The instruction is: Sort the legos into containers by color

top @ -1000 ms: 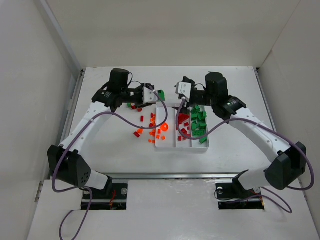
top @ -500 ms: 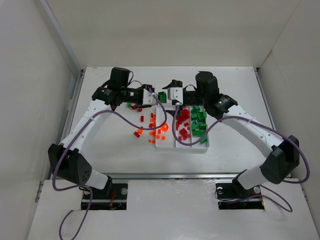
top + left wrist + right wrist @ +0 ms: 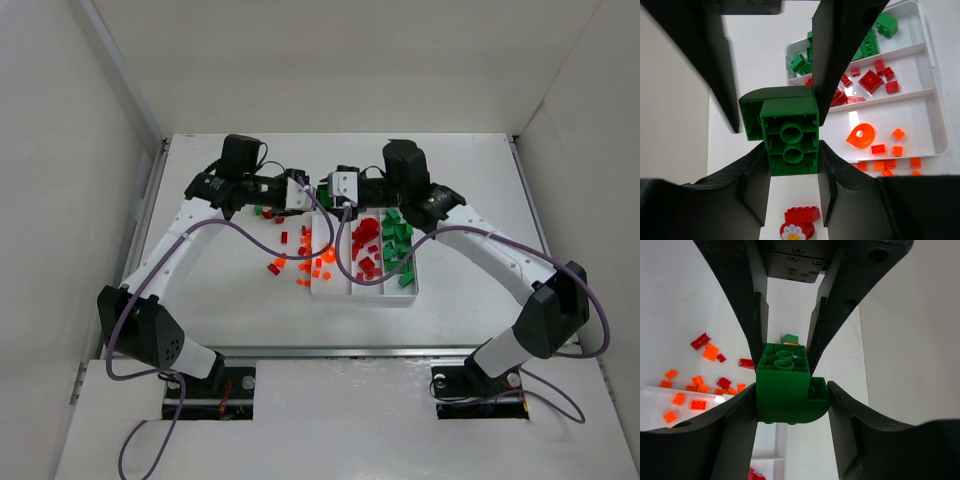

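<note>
A large green lego (image 3: 325,192) hangs in the air between both grippers, just behind the tray's far left corner. My left gripper (image 3: 792,150) is shut on it, pinching its two-stud block (image 3: 792,132). From the opposite side my right gripper (image 3: 792,400) is shut on the same green lego (image 3: 785,385), one pad on its flat side and the other on its curved part. The white tray (image 3: 365,295) has three containers: orange legos (image 3: 860,136) in the left one, red legos (image 3: 870,80) in the middle, green legos (image 3: 875,35) on the right.
Loose orange and red legos (image 3: 305,262) lie on the table left of the tray. A red brick with a flower piece (image 3: 800,220) sits under my left gripper. A small green piece (image 3: 789,338) lies farther left. White walls enclose the table.
My right gripper swung left from over the tray to the green lego held by my left gripper, and its jaws closed onto it. The left arm stayed still.
</note>
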You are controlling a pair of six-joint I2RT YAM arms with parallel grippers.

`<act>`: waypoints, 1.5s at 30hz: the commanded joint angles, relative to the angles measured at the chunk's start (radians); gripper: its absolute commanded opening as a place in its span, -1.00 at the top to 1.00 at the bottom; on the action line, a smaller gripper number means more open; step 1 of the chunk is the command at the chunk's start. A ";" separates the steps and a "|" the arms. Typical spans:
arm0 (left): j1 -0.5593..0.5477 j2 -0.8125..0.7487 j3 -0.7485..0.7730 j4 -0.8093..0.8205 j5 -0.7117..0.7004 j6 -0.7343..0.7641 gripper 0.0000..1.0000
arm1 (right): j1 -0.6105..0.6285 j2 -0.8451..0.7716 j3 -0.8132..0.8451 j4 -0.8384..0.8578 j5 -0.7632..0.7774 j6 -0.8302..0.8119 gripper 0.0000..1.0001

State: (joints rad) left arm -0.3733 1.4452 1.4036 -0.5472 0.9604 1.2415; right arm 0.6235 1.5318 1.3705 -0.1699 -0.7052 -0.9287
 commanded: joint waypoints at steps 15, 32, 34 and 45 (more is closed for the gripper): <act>0.031 -0.005 0.078 0.024 0.035 -0.103 1.00 | -0.017 -0.027 -0.098 0.052 0.108 0.019 1.00; 0.086 -0.048 -0.052 0.217 0.046 -0.306 1.00 | -0.146 -0.042 -0.240 -0.104 0.452 0.321 1.00; 0.086 -0.048 -0.067 0.257 0.046 -0.327 1.00 | -0.156 -0.006 -0.258 -0.124 0.506 0.334 1.00; 0.086 -0.059 -0.100 0.299 0.037 -0.363 1.00 | -0.196 0.119 -0.226 -0.111 0.581 0.418 0.60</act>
State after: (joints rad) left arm -0.2924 1.4387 1.3270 -0.2905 0.9684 0.9081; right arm 0.4248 1.6329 1.1133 -0.2886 -0.1532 -0.5468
